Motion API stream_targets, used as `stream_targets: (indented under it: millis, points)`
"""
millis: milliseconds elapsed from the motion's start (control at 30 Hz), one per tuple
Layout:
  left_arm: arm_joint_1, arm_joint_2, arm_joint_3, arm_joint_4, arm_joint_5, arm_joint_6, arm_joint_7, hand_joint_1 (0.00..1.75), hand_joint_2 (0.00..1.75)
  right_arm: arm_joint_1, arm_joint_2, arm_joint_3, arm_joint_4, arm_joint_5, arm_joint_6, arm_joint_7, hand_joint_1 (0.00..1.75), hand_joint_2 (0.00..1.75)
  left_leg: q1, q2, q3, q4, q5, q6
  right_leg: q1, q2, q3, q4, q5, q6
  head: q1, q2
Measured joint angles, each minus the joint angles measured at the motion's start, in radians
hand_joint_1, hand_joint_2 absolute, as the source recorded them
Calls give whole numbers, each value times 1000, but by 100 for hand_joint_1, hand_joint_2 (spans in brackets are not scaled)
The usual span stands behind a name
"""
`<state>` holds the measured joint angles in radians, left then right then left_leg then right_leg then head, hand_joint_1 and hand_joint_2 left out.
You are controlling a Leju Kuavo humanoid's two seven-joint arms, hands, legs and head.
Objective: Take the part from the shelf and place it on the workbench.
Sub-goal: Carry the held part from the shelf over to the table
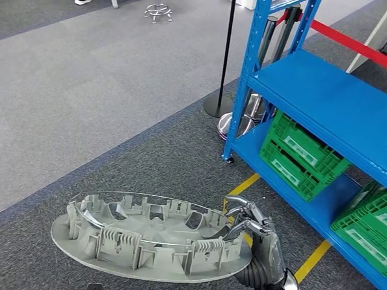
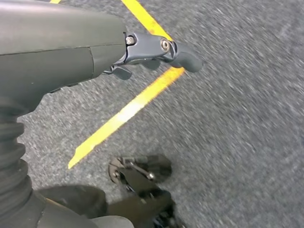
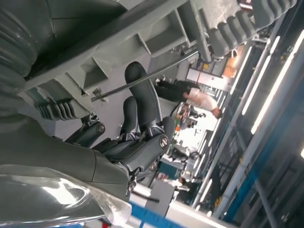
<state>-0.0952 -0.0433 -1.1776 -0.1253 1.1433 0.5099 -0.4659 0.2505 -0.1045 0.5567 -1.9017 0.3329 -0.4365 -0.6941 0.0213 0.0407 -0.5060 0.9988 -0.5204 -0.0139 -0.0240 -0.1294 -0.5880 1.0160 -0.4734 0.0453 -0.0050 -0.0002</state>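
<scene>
While the robot looks down at the carpet, the part (image 1: 150, 235), a big grey plastic disc with ribbed clips and a wire ring around its inner face, sits out in front of its body, roughly level and off the ground. The right hand (image 1: 248, 222) has it by the right-side rim, fingers curled over the edge. From the right wrist view the fingers (image 3: 143, 102) are hooked over the rim on the ribbed upper side of that part (image 3: 118, 33), so it's a proper hold, not just a touch.

The left hand (image 2: 157, 50) is a different story. It hangs over the dark carpet with a yellow floor line (image 2: 125, 111) below it, one finger sticking out straight and nothing in it. How the other fingers lie can't really be made out.

Off to the right is the blue shelf (image 1: 319, 96), with green crates (image 1: 299, 154) on its bottom level. The part is well apart from it. A black stanchion post (image 1: 225, 60) stands just beyond the shelf's near-left leg.
</scene>
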Motion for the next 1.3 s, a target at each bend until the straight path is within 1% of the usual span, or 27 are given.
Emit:
stream_targets:
  millis: [33,100,133,167,200,233,267,333,400,467,500,533,600,667,700,733,800,867,900,967,1000,1067,1133,1167,1200,1233,1300]
  points:
    - [2,1,0,0,-1,-1,-2,0,175,0,0,0,0,0,1,0,175,175,-3,-8,-6,-1,7,13,-3,29,-13,27,-23,3,2,0]
    - [0,2,0,0,-3,-5,-6,0,175,2,0,0,0,1,2,0,175,175,-11,-27,-23,-1,23,32,-1,99,-65,147,-103,-1,6,0]
    - [-2,2,0,0,-3,-7,-8,0,175,3,0,0,0,1,3,0,175,175,-17,-39,-32,0,31,40,3,119,-93,220,-140,-6,8,0]
    - [-3,1,0,0,-3,-8,-11,0,175,3,0,0,0,3,4,0,175,175,-23,-52,-42,0,38,44,8,127,-111,271,-160,-13,8,0]
    - [-2,1,0,0,-2,-9,-14,0,175,3,0,0,0,6,5,0,175,175,-29,-65,-49,1,44,46,13,129,-111,287,-161,-21,8,0]
    - [-1,0,0,0,0,-9,-17,0,175,3,0,0,0,10,7,1,175,175,-33,-80,-54,1,50,48,18,133,-89,260,-142,-29,7,0]
    - [-1,0,0,0,2,-10,-19,0,175,2,0,0,0,15,8,1,175,175,-37,-94,-58,2,55,48,22,143,-49,199,-112,-38,7,0]
    - [-2,-1,0,0,7,-10,-22,0,175,1,0,-1,0,27,12,0,175,175,-41,-121,-66,5,63,46,26,189,35,54,-67,-52,7,0]
    - [-3,-2,0,0,10,-10,-22,0,175,0,1,-3,0,33,17,0,175,175,-40,-144,-78,9,72,38,27,215,70,-10,-58,-57,7,0]
    - [0,-1,0,0,14,-7,-23,0,175,-1,3,-5,0,35,22,0,175,175,-36,-164,-90,11,81,27,27,195,73,-16,-50,-59,7,0]
    - [2,0,0,1,16,-5,-23,0,175,-2,4,-6,0,35,25,0,175,175,-37,-155,-96,19,76,21,25,182,73,-20,-46,-62,6,0]
    - [3,0,0,1,18,-3,-23,0,175,-3,7,-7,0,35,27,0,175,175,-38,-134,-107,43,60,16,23,167,74,-24,-41,-65,3,0]
    - [1,1,0,1,20,-1,-24,0,175,-3,10,-9,0,35,29,0,175,175,-36,-78,-153,149,-6,2,23,135,73,-28,-37,-70,-1,0]
    - [0,1,0,1,22,1,-24,0,175,-3,12,-11,0,34,33,0,175,175,-26,-55,-203,273,-61,-10,24,102,68,-27,-37,-70,-2,0]
    - [1,1,0,1,24,4,-24,0,175,-3,13,-12,0,34,36,0,175,175,-21,-51,-208,296,-64,-14,23,86,67,-26,-36,-70,-3,0]
    - [3,1,0,1,25,6,-24,0,175,-4,13,-12,0,33,40,0,175,175,-16,-46,-193,279,-48,-18,23,72,66,-26,-36,-69,-3,0]
    - [4,0,0,1,27,9,-25,0,175,-5,14,-13,0,33,44,0,175,175,-11,-19,-118,151,11,-22,23,45,67,-25,-37,-65,-3,0]
    - [2,0,0,1,27,11,-27,0,175,-7,15,-14,0,33,45,0,175,175,-16,16,-58,36,45,-12,27,24,68,-22,-40,-55,-2,0]
    - [2,-1,0,1,27,11,-29,0,175,-8,15,-14,0,33,46,0,175,175,-20,24,-48,12,49,-3,28,15,68,-21,-40,-48,-1,0]
    - [5,-1,0,2,27,13,-31,0,175,-12,17,-14,0,33,47,0,175,175,-26,7,-54,7,51,14,28,-3,68,-22,-39,-36,0,0]
    - [7,-1,0,2,27,14,-32,0,175,-14,17,-15,0,33,47,0,175,175,-25,-3,-55,3,55,22,26,2,66,-19,-44,-30,0,0]
    - [6,-1,0,2,27,17,-33,0,175,-17,18,-15,0,33,48,0,175,175,-22,-24,-56,-6,65,37,21,51,39,39,-86,-22,3,0]
    - [4,-2,0,2,27,18,-34,0,175,-16,18,-16,0,32,48,-1,175,175,-22,-46,-63,-7,71,47,17,112,-26,176,-154,-19,8,0]
    - [3,-2,0,2,27,18,-34,0,175,-16,18,-16,0,32,48,-1,175,175,-24,-58,-65,-7,73,49,18,123,-58,240,-176,-19,9,0]
    - [4,-3,0,2,27,18,-35,0,175,-15,18,-17,0,32,48,-1,175,175,-25,-71,-67,-7,75,50,18,127,-77,276,-181,-19,9,0]
    - [5,-4,0,2,27,18,-35,0,175,-15,18,-17,0,32,48,-1,175,175,-26,-85,-68,-6,76,50,18,129,-76,268,-163,-21,9,0]
    - [5,-4,0,2,27,18,-35,0,175,-15,18,-18,0,32,48,-1,175,175,-27,-113,-68,-4,78,47,15,151,-22,151,-89,-24,9,0]
